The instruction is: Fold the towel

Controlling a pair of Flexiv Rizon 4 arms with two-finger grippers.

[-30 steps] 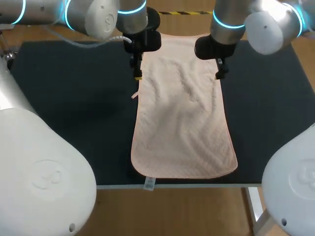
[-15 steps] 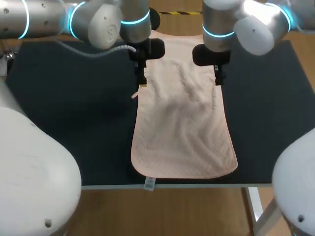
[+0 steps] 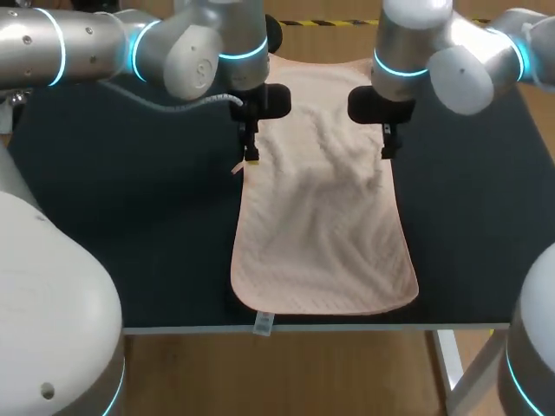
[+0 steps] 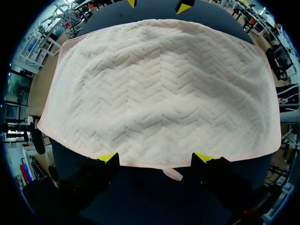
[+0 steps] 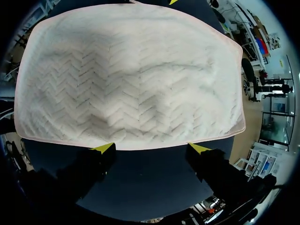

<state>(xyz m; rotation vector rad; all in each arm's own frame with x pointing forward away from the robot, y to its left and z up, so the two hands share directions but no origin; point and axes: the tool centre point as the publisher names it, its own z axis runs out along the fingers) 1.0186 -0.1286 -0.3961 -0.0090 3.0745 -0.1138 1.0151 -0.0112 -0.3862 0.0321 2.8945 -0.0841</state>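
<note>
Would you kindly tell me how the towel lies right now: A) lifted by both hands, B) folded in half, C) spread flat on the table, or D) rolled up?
C: the towel lies spread flat on the table, the left hand and right hand open at its long edges.

towel (image 3: 325, 225) far corners: behind left arm (image 3: 232, 39), right arm (image 3: 406, 43) | tag (image 3: 263, 324) print: too small

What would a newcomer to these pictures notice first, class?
A pale pink towel lies spread out down the middle of the dark table. The left gripper and right gripper hang over its two long edges near the middle, both open.
</note>
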